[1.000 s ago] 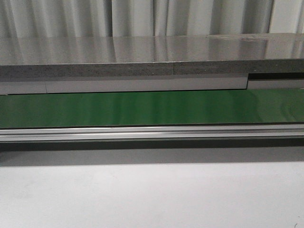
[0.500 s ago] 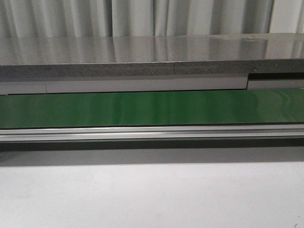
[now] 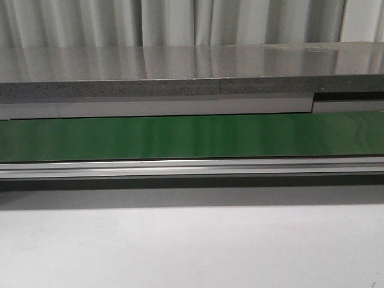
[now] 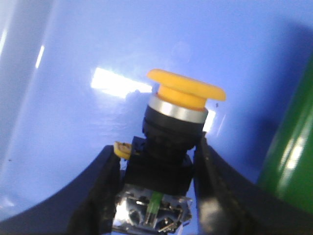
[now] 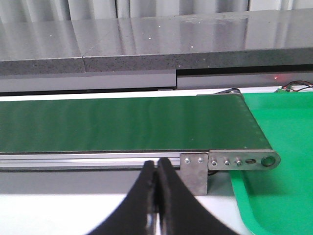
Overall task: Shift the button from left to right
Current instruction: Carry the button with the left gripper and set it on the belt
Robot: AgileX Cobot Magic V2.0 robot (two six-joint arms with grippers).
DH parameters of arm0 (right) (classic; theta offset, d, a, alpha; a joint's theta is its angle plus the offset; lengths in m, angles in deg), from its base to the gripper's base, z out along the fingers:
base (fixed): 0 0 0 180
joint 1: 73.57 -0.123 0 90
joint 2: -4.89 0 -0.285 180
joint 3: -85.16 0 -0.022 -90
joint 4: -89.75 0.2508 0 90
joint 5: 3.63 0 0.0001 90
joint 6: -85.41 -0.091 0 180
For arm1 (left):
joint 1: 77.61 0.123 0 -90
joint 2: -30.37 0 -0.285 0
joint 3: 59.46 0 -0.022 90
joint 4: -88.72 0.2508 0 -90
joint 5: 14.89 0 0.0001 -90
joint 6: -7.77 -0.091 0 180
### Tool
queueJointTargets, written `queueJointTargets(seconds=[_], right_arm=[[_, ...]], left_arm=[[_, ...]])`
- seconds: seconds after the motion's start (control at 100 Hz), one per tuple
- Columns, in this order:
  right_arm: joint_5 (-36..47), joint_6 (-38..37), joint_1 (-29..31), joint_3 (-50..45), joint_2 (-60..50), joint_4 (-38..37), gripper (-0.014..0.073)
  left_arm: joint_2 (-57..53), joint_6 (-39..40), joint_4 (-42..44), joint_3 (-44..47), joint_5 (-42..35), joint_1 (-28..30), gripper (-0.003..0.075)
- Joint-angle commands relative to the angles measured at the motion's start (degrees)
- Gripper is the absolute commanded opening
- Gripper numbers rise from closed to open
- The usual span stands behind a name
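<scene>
The left gripper [image 4: 159,183] holds the button [image 4: 173,134] tight by its black body, over a blue bin [image 4: 73,73]. The right gripper [image 5: 157,196] is pressed together, holding nothing, near the green belt [image 5: 122,122] and green tray [image 5: 279,196].

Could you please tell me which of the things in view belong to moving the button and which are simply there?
Part of the job:
- button, held in the left end effector
- blue bin behind it
- right end effector, shut and empty

Just there:
- green belt
- green tray
- grey shelf
- curtain
</scene>
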Motion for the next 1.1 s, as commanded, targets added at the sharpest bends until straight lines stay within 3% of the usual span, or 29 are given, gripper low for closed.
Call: queueJointTargets(seconds=[0.0, 0.41, 0.81, 0.88, 0.95, 1.09], right_arm=[[4.5, 0.1, 0.1, 0.8, -1.1, 0.2, -0.0067], [4.5, 0.1, 0.1, 0.8, -1.1, 0.2, -0.0067], [4.5, 0.1, 0.1, 0.8, -1.1, 0.2, -0.0067], [4.5, 0.1, 0.1, 0.8, -1.1, 0.2, -0.0067], [4.5, 0.1, 0.1, 0.8, -1.1, 0.2, -0.0067], [4.5, 0.1, 0.1, 0.8, -1.1, 0.2, -0.0067]], left_arm=[[-5.6, -0.2, -0.9, -3.8, 1.3, -1.6, 0.0029], [-7.5, -3.2, -0.8, -4.4, 5.2, -13.2, 0.0029], [-3.7, -3.2, -2.1, -4.4, 6.4, -14.5, 0.0039], [-2.6, -3.2, -2.2, -4.4, 7.0, -14.5, 0.0093], [-2.2, -3.2, -2.2, -4.4, 7.0, -14.5, 0.0202], [-2.2, -3.2, -2.3, -4.4, 7.0, -14.5, 0.0531]])
